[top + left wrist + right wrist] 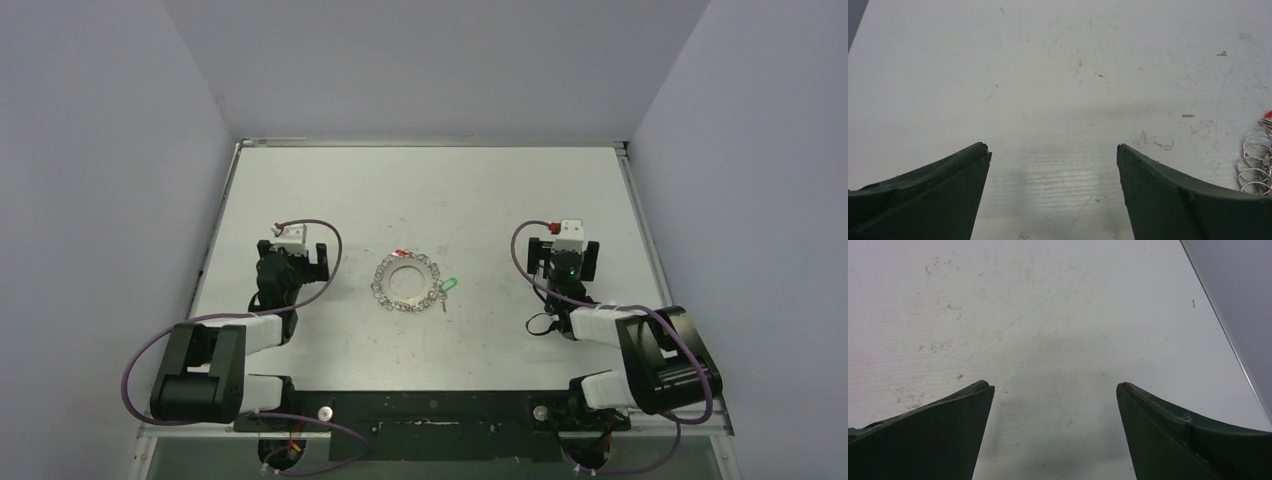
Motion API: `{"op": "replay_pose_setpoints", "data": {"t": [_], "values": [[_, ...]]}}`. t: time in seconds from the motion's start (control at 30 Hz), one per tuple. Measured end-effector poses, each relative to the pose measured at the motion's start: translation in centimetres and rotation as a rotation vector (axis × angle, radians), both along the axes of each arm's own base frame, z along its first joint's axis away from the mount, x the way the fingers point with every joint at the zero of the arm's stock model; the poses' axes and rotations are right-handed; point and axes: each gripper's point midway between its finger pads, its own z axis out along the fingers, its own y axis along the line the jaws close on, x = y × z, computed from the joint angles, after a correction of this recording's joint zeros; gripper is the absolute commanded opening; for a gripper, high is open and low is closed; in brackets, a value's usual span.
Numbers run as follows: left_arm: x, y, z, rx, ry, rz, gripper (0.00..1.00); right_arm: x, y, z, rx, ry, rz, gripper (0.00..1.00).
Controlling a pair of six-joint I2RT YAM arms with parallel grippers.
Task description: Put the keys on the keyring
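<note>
The keyring (405, 284), a flat silver ring fringed with small wire loops, lies mid-table between the two arms. A key with a red tag (401, 253) lies at its far edge. A key with a green tag (449, 287) lies at its right edge. Whether either key hangs on a loop, I cannot tell. My left gripper (293, 258) hovers left of the ring, open and empty (1053, 150). Some of the keyring's loops (1255, 162) and the red tag (1267, 119) show at the right edge of the left wrist view. My right gripper (565, 258) is right of the ring, open over bare table (1055, 387).
The white table (430, 190) is boxed in by grey walls on three sides. The right wall (1243, 295) shows close by in the right wrist view. A black mounting plate (430, 412) runs along the near edge between the arm bases.
</note>
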Motion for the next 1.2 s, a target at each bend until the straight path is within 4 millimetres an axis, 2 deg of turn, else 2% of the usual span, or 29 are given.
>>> {"op": "replay_pose_setpoints", "data": {"t": [0.23,0.37,0.6,0.7,0.8,0.9,1.07,1.2], "values": [[-0.7,-0.9,-0.6,-0.031,0.011,-0.047,0.97,1.6,0.0,-1.1,-0.048,-0.028,0.014,1.00],[-0.6,-1.0,-0.5,-0.033,0.006,-0.049,0.97,1.2,-0.3,-3.5,-0.071,0.027,0.014,1.00],[-0.6,0.5,0.3,0.028,-0.051,0.002,0.97,3.0,-1.4,-2.0,-0.054,-0.013,-0.027,1.00],[-0.1,0.7,-1.5,0.053,-0.048,-0.002,0.97,3.1,-1.4,-2.1,-0.052,-0.008,-0.026,1.00],[-0.6,1.3,-5.2,0.073,0.033,0.019,0.97,3.1,-1.4,-2.5,-0.044,0.012,-0.019,1.00],[-0.3,1.8,-4.6,0.074,0.017,0.043,0.97,3.5,-1.7,-2.4,-0.032,0.014,-0.021,1.00],[2.5,3.1,-2.5,0.068,-0.023,0.122,0.97,3.6,-1.8,-2.4,-0.019,0.018,-0.020,1.00],[2.5,3.5,-2.5,0.068,-0.017,0.146,0.97,3.5,-1.7,-2.7,-0.010,0.028,-0.014,1.00]]}}
